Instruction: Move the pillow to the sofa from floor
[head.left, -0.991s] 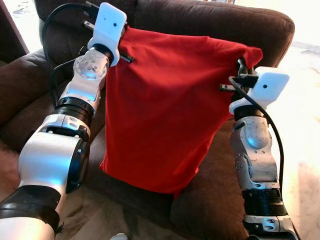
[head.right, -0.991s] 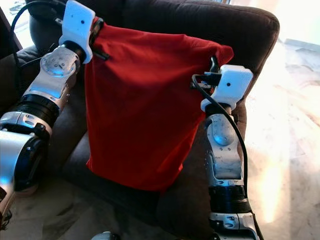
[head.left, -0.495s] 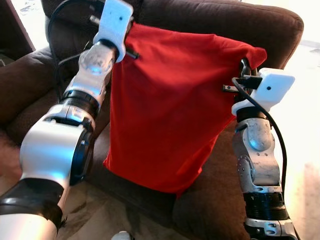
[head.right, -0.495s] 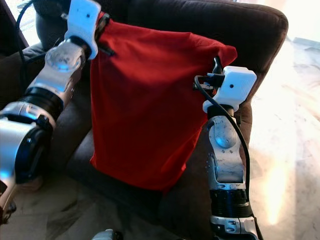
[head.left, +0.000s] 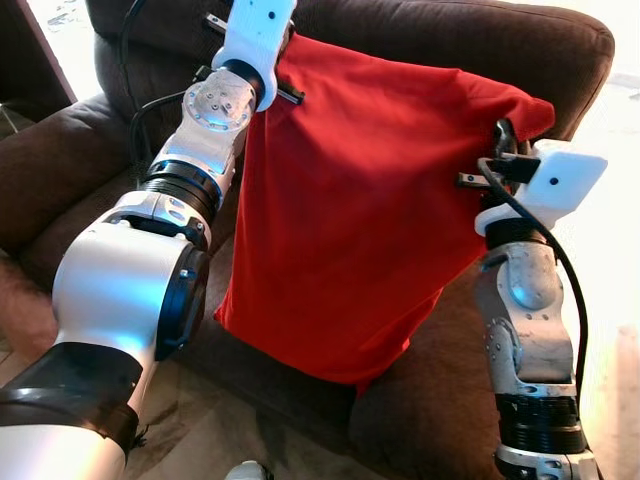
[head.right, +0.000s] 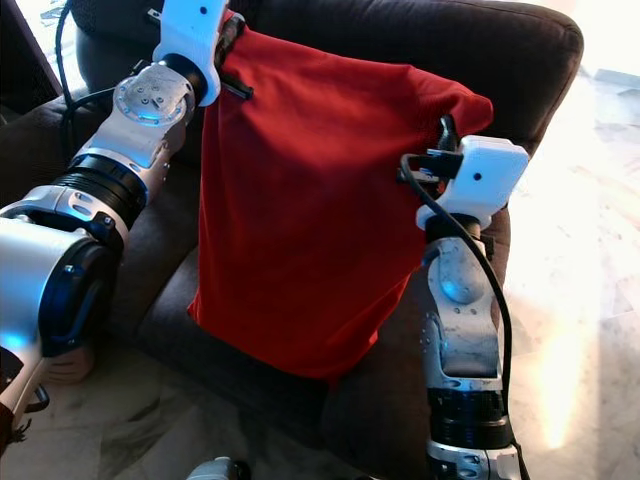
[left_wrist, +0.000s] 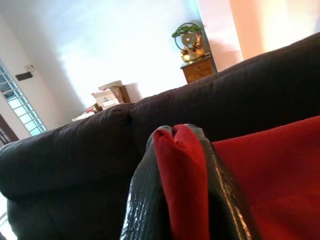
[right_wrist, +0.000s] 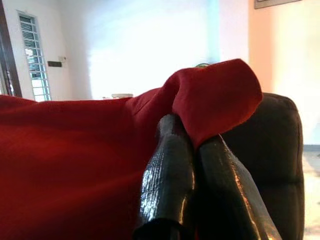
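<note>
Carrying the limp red fabric pillow (head.left: 370, 210) closer over the dark brown sofa's (head.left: 455, 40) seat, I keep left gripper (left_wrist: 182, 145) and right gripper (right_wrist: 192, 145) pinching its top corners.

A wooden cabinet (left_wrist: 199, 69) (some ornament (left_wrist: 188, 41) on top) stands against the pale wall (left_wrist: 125, 45), near cardboard boxes (left_wrist: 111, 95).

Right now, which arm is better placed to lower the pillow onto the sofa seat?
Probably the left: the left gripper pinches the red pillow over the sofa seat, while the right gripper holds the corner near the right end of the backrest.
</note>
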